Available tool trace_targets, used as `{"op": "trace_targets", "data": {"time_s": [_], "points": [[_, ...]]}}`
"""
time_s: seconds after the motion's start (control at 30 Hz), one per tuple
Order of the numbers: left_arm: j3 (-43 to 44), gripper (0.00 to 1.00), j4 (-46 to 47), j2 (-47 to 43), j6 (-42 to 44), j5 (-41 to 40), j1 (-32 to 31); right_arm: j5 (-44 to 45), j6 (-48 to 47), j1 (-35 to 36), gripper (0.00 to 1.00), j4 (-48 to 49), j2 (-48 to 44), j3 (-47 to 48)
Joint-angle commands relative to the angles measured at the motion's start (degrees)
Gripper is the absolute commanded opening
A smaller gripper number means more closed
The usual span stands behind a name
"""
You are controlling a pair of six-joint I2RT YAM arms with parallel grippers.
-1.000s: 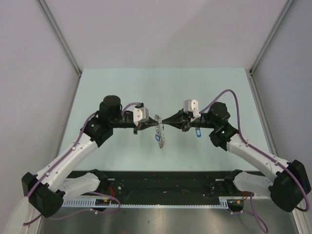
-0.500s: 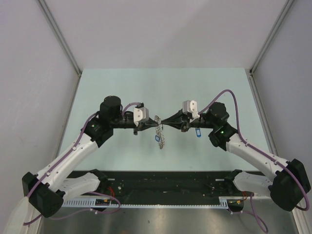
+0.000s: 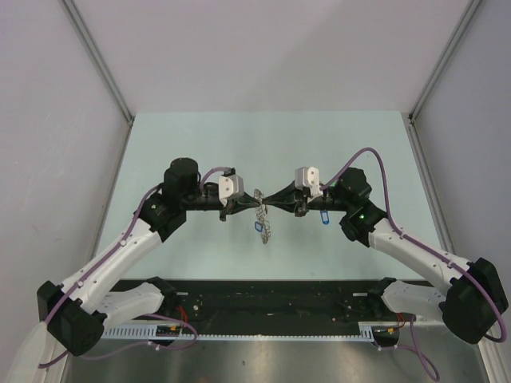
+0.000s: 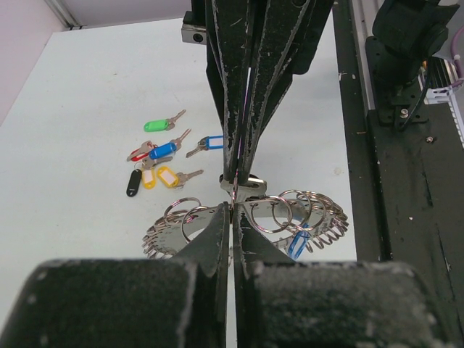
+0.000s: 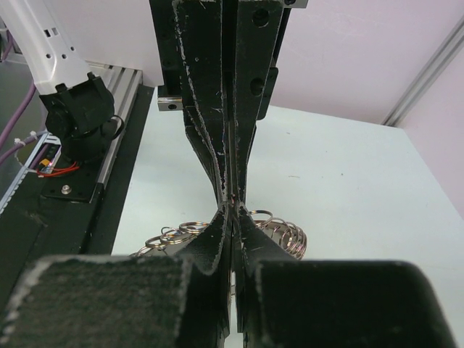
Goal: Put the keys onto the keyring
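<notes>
The keyring [image 3: 262, 217], a flat grey ring edged with small split rings, hangs above the table between the two arms. It also spreads to both sides of the jaws in the left wrist view [image 4: 322, 217] and the right wrist view [image 5: 286, 233]. A blue tag [image 4: 297, 245] dangles from it. My left gripper [image 3: 253, 206] [image 4: 233, 209] is shut on its rim. Tip to tip with it, my right gripper [image 3: 270, 201] [image 5: 232, 214] is shut on a small silver piece [image 4: 243, 185] at the same spot. Loose keys [image 4: 163, 156] with green, blue, red, black and yellow tags lie on the table.
One blue-tagged key [image 3: 323, 216] shows on the table under the right arm. The black rail [image 3: 271, 299] with the arm bases runs along the near edge. Grey walls close the table on the left, right and back.
The right arm has edged slightly left toward the left gripper. The keyring stays pinched between the two tips, and both grippers remain shut.
</notes>
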Motion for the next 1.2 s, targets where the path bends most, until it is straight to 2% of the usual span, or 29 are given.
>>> {"op": "trace_targets", "data": {"time_s": [0.0,0.33,0.83,1.1,1.17], "points": [[0.8,0.00,5.5,-1.4,-1.2,2.9,-0.3,2.0,-1.7,0.5,0.00,-1.2,0.1,2.1],[1.8,0.00,5.9,-1.0,-5.8,-1.7,-0.1,3.1,-4.3,0.5,0.00,-5.5,-2.7,2.2],[1.0,0.00,11.5,-1.5,-13.1,-1.6,0.0,3.3,-5.7,0.7,0.00,-7.6,-2.4,2.2],[0.4,0.00,11.5,-1.4,-15.6,-2.8,0.5,3.4,-6.1,0.9,0.00,-7.9,-2.8,2.1],[0.1,0.00,13.3,-1.6,-16.0,-2.7,0.5,3.7,-6.2,0.9,0.07,-8.2,-2.6,2.1]]}}
